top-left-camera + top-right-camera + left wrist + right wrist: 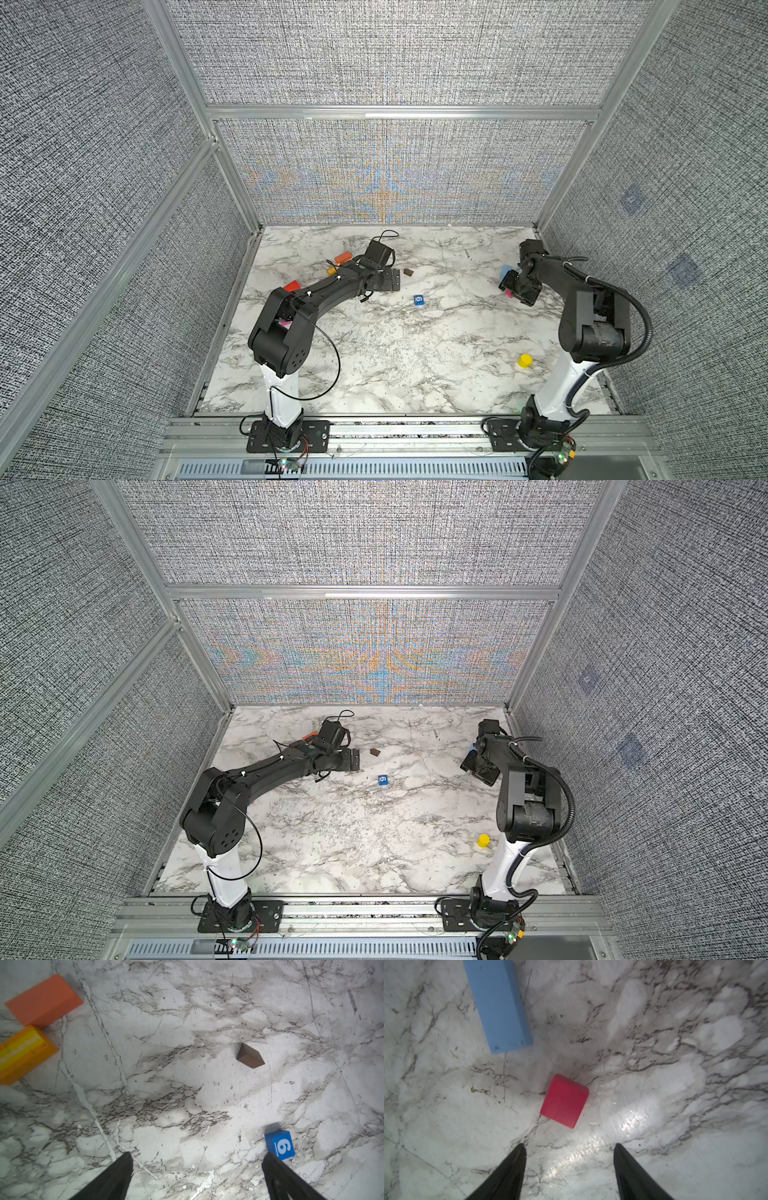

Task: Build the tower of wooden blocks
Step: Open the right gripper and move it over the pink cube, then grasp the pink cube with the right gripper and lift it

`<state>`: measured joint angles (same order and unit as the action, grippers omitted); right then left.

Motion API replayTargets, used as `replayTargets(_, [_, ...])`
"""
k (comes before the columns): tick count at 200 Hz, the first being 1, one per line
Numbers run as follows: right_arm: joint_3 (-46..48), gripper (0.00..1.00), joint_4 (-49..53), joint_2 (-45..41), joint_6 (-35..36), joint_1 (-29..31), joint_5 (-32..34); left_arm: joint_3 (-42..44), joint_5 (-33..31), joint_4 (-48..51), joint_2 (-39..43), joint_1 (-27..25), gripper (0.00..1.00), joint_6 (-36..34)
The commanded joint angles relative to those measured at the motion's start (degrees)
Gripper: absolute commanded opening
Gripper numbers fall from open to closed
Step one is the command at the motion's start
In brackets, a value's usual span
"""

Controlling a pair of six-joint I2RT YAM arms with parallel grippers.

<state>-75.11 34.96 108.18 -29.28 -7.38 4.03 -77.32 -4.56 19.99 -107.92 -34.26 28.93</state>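
No tower is in view; the wood blocks lie scattered singly on the marble table. My left gripper (199,1154) is open and empty above the table. A dark brown wedge (250,1056) lies ahead of it and a blue cube marked 6 (280,1145) sits beside one fingertip. An orange slab (44,999) and a yellow-orange block (22,1054) lie off to the side. My right gripper (570,1145) is open and empty, just short of a pink-red cube (564,1101). A light blue slab (499,1005) lies beyond that cube.
A yellow cylinder (525,360) stands near the right arm's base. A red block (291,286) lies by the left arm, and a pink one (284,322) shows under its elbow. Fabric walls (395,174) enclose the table on three sides.
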Motion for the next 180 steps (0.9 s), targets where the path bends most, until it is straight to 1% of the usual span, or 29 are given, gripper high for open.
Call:
replayTargets(1, [-1.5, 0.69, 0.3, 1.1, -1.1, -0.5, 1.1, 0.3, -0.4, -2.0, 0.5, 0.1, 0.99, -0.5])
replayTargets(22, [-2.5, 0.67, 0.8, 2.5, -0.7, -0.7, 1.2, 0.8, -0.5, -2.7, 0.3, 0.0, 0.99, -0.3])
replayTargets(44, [-3.0, 0.63, 1.1, 3.9, 0.1, -0.7, 1.4, 1.7, 0.2, -4.2, 0.3, 0.1, 0.99, 0.2])
replayTargets(127, [-4.0, 0.43, 1.6, 5.5, 0.9, -0.9, 1.2, 2.2, 0.4, -4.7, -0.2, 0.2, 0.99, 0.5])
replayTargets(180, [-4.9, 0.34, 2.7, 6.3, 2.4, -1.0, 1.6, 2.3, 0.0, -4.5, -0.1, 0.2, 0.99, 0.6])
